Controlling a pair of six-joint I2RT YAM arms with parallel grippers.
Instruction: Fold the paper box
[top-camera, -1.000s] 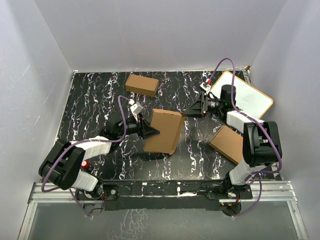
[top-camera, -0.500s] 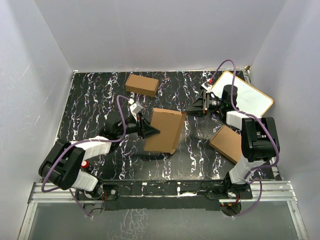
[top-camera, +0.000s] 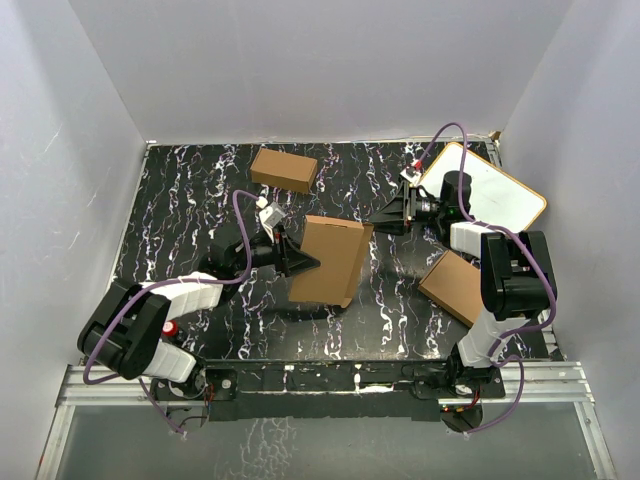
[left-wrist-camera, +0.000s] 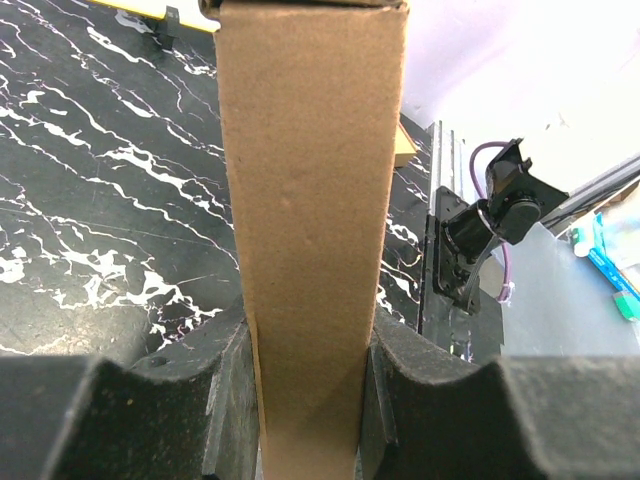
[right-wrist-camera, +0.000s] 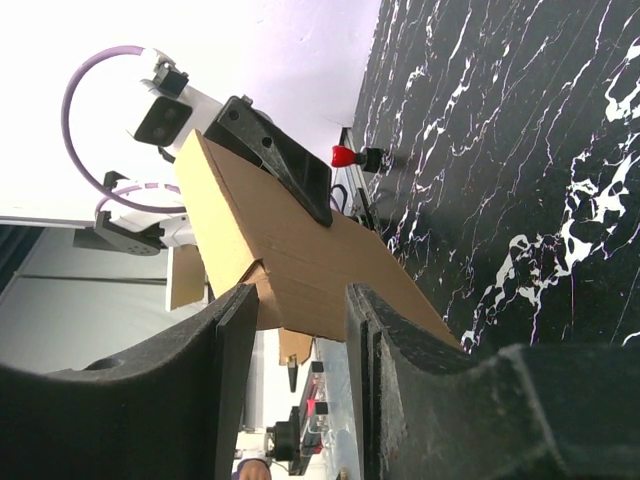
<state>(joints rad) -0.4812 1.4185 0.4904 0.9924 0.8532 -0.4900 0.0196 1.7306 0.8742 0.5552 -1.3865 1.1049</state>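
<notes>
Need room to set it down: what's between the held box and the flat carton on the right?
Only bare tabletop between the paper box and the flat carton, seen in the top view.

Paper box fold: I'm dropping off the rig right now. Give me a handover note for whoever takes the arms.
Left gripper: shut on the left edge of the plain brown corrugated-cardboard paper box, held on edge and tilted, mid-table.
Right gripper: open, holding nothing, by the box's far right corner.
Done: the box looks folded into a thin flat shape.
Left: the right wrist view shows a flap edge at that corner, and whether the tabs are tucked cannot be told. Check it and close it.
Nearby: small brown carton at the back, flat brown carton by the right arm.
</notes>
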